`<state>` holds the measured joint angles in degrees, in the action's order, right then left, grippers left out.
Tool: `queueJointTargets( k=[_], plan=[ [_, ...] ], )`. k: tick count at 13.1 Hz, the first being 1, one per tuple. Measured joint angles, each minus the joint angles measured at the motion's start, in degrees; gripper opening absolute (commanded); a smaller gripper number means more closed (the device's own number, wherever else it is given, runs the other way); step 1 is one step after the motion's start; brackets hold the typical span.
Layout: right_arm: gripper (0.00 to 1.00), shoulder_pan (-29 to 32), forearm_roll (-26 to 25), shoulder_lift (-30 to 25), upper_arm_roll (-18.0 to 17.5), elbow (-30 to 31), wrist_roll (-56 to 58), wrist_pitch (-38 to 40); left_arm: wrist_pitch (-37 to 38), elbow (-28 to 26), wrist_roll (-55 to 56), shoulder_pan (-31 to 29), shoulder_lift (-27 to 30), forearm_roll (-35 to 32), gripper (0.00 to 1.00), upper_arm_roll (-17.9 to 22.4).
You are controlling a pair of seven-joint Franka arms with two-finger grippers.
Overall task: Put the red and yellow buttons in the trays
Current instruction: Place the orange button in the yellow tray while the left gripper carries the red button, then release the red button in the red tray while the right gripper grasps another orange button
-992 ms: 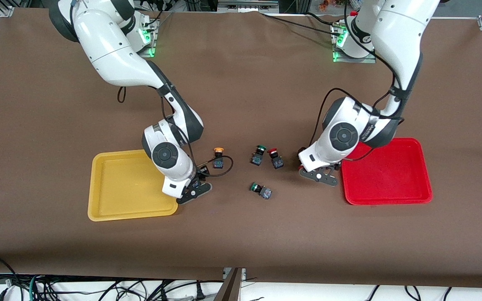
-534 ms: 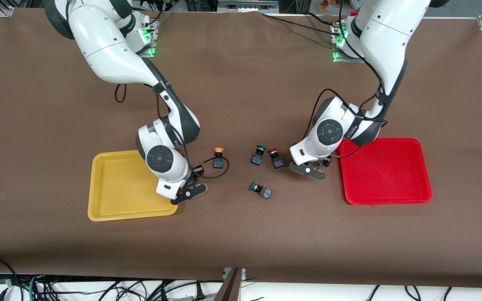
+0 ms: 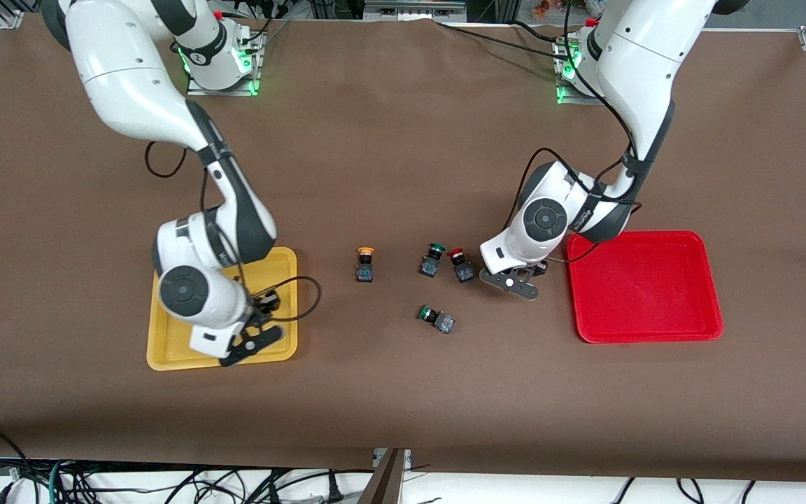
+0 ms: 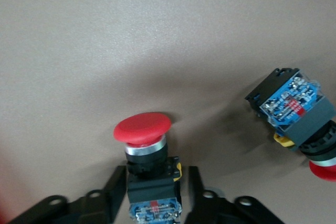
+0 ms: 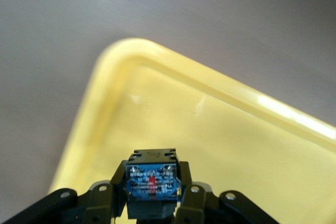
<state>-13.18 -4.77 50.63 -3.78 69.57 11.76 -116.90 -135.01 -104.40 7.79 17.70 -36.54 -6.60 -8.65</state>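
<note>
Yellow tray (image 3: 165,353), at the right arm's end of the brown tabletop (image 3: 403,140): right pincer (image 3: 252,341) hangs over its corner nearest the front camera, fingers closed on the dark body of a button (image 5: 152,184) (cap hidden, colour cannot be told). Yellow-capped button (image 3: 365,264) lies on the tabletop beside the yellow tray, toward the left arm's end. Farther toward that end: green-capped button (image 3: 431,260), with a red-capped button (image 3: 460,265) just beside it; a second green-capped button (image 3: 436,318) lies tipped, nearer the front camera. Left pincer (image 3: 513,283), between that red-capped button and the red tray (image 3: 644,337), is closing on another red-capped button (image 4: 147,150). Red tray at the left arm's end.
</note>
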Motion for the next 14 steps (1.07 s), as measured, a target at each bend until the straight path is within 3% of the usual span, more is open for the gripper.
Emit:
queueJointTargets(
  k=[1, 4, 6, 8, 11, 13, 14],
  plan=[
    [0.99, 0.58, 0.00, 0.39, 0.08, 1.40, 0.32, -2.22, -0.04, 0.10, 0.00, 0.05, 0.04, 0.00, 0.10, 0.00],
    [0.99, 0.60, 0.52, 1.07, 0.04, 3.86, -0.43, -5.19, 0.91, 1.30, 0.00, -0.10, 1.52, 0.00, 0.12, 0.53],
    [0.99, 0.03, 2.30, 0.26, -0.40, 3.48, -3.52, -3.42, 6.35, 3.09, -0.13, -1.69, 5.06, -0.04, 0.12, 1.31],
    [0.99, -2.55, 2.66, -0.89, -1.33, 1.43, -11.06, 0.20, 13.28, 4.78, -4.74, -6.89, 8.54, -0.21, 0.18, 1.68],
    [0.99, -8.96, 5.23, -1.33, -2.03, 0.22, -26.29, 1.52, 15.16, 4.28, -14.04, -16.21, 8.57, -0.22, 0.20, 1.90],
    [0.99, -12.58, 6.20, -0.68, -2.18, 0.31, -34.32, 1.25, 14.91, 3.76, -15.97, -19.04, 5.96, -0.39, 0.26, 1.87],
    [0.99, -13.61, 6.29, -0.11, -2.18, 0.61, -36.78, 0.08, 14.41, 3.73, -16.02, -19.20, 4.52, -1.30, 0.46, 1.84]
  ],
)
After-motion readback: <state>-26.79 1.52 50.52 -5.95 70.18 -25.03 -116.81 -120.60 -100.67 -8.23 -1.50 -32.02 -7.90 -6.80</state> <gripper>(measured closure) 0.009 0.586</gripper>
